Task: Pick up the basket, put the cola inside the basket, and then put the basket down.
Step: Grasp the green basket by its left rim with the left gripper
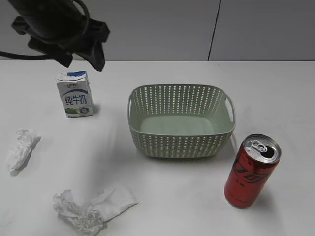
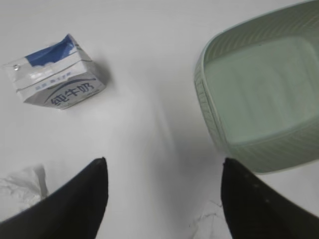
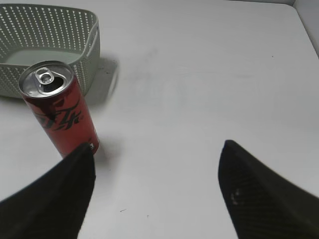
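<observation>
The pale sage-green basket (image 1: 181, 122) stands empty on the white table, middle of the exterior view; it also shows in the left wrist view (image 2: 259, 89) and the right wrist view (image 3: 50, 45). The red cola can (image 1: 252, 171) stands upright at the basket's front right, also in the right wrist view (image 3: 60, 112). My left gripper (image 1: 81, 56) is open and empty, high above the table's far left; its fingers frame bare table in the left wrist view (image 2: 162, 164). My right gripper (image 3: 157, 149) is open and empty, just right of the can; it is out of the exterior view.
A white-and-blue milk carton (image 1: 75, 94) stands left of the basket, also in the left wrist view (image 2: 57, 74). Crumpled white paper lies at the far left (image 1: 22, 147) and front left (image 1: 93, 206).
</observation>
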`<move>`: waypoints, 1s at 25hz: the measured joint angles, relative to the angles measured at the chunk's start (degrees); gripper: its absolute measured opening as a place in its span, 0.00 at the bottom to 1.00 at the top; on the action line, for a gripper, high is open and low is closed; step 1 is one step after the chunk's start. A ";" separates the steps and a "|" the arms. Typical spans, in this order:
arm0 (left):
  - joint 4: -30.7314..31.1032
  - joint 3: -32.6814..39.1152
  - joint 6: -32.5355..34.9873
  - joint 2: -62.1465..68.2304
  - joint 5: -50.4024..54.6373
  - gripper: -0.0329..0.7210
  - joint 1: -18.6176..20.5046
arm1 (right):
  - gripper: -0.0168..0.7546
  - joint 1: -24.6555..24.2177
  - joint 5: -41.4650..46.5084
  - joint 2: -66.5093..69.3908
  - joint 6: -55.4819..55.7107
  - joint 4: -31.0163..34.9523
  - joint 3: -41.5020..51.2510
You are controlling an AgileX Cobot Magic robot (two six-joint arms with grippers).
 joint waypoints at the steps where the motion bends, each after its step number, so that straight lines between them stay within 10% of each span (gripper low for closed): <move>1: 1.37 -2.01 -1.61 2.53 1.02 0.75 -1.33 | 0.78 0.00 0.00 0.00 0.00 0.00 0.00; 25: 1.14 -13.71 -21.00 27.49 1.08 0.75 -6.90 | 0.78 0.00 0.00 0.00 0.00 0.00 0.00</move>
